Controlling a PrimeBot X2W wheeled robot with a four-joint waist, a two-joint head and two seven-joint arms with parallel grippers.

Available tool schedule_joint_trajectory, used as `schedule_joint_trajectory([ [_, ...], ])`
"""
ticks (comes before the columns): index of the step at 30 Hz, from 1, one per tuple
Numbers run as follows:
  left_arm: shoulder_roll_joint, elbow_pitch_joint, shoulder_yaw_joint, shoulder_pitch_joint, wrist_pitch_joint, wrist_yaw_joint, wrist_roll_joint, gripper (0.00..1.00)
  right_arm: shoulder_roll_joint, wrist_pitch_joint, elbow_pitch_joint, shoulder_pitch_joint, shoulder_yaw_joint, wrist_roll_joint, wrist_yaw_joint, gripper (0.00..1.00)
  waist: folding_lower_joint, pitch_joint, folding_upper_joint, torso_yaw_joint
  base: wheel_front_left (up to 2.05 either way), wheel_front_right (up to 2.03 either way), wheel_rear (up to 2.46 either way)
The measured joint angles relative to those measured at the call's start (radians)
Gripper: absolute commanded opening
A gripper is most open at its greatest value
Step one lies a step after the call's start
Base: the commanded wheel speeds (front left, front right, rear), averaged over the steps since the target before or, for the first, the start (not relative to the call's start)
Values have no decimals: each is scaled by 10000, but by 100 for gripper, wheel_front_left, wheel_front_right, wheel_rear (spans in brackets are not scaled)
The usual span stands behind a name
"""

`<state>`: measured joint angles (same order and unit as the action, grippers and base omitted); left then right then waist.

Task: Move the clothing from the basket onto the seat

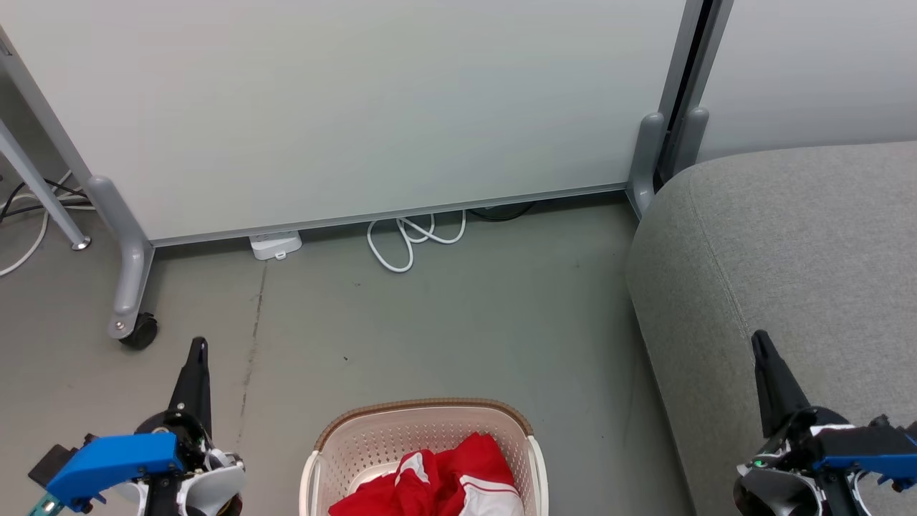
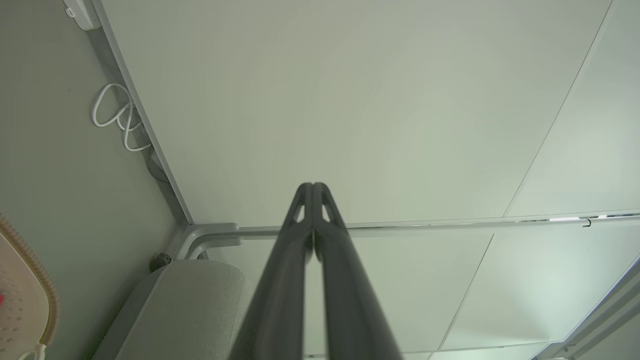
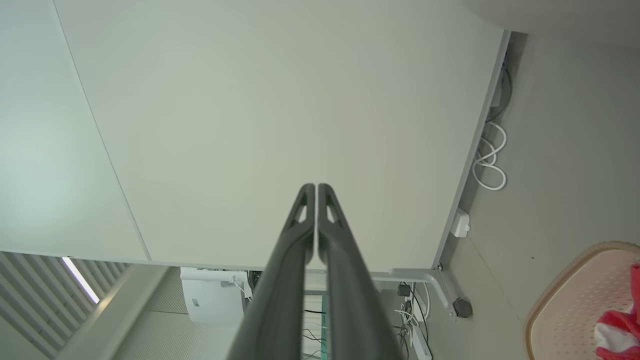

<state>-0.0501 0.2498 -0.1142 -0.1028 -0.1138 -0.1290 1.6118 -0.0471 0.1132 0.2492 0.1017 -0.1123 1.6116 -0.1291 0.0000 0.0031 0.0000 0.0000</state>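
Note:
Red clothing (image 1: 444,480) with white panels lies crumpled in the cream basket (image 1: 337,444), which stands on the floor at the bottom centre of the head view. The grey seat (image 1: 788,244) fills the right side. My left gripper (image 1: 198,347) hangs shut to the left of the basket, above the floor. My right gripper (image 1: 759,340) is shut too, over the seat's front part. Both wrist views show fingertips pressed together, the left gripper (image 2: 312,186) and the right gripper (image 3: 317,186), with nothing held. The basket's rim (image 2: 30,260) and the red clothing (image 3: 617,330) show at the edges.
A pale partition wall (image 1: 358,107) on grey castor legs (image 1: 132,287) stands behind the basket. White cable loops (image 1: 412,240) and a small white box (image 1: 276,246) lie at its base. Bare grey floor (image 1: 466,322) lies between the partition, basket and seat.

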Motion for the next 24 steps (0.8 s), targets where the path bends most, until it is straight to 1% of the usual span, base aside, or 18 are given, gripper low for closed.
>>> schedule_joint_trajectory([
  [5, 94, 445, 15, 510, 29, 4, 0, 100, 90, -13, 407, -427, 42, 0, 15, 100, 0, 1, 0, 0, 0, 0, 0],
  [9, 117, 437, 169, 587, 215, 4, -42, 100, 96, -199, 380, -501, 153, -100, 15, 100, 0, 0, 0, -1, 0, 0, 0],
  [14, 117, 395, 307, 587, 464, 6, -349, 100, 96, -449, 303, -502, 209, -418, 15, 100, 0, -3, 0, -4, 0, 0, 0],
  [18, 115, 349, 378, 587, 652, 71, -809, 100, 96, -644, 251, -504, 215, -871, 15, 100, 0, -10, 0, -5, 0, 0, 0],
  [24, 111, 178, 571, 587, 905, 326, -1835, 100, 94, -897, 173, -524, 253, -1730, 15, 100, 0, -18, 0, -12, 0, 0, 0],
])
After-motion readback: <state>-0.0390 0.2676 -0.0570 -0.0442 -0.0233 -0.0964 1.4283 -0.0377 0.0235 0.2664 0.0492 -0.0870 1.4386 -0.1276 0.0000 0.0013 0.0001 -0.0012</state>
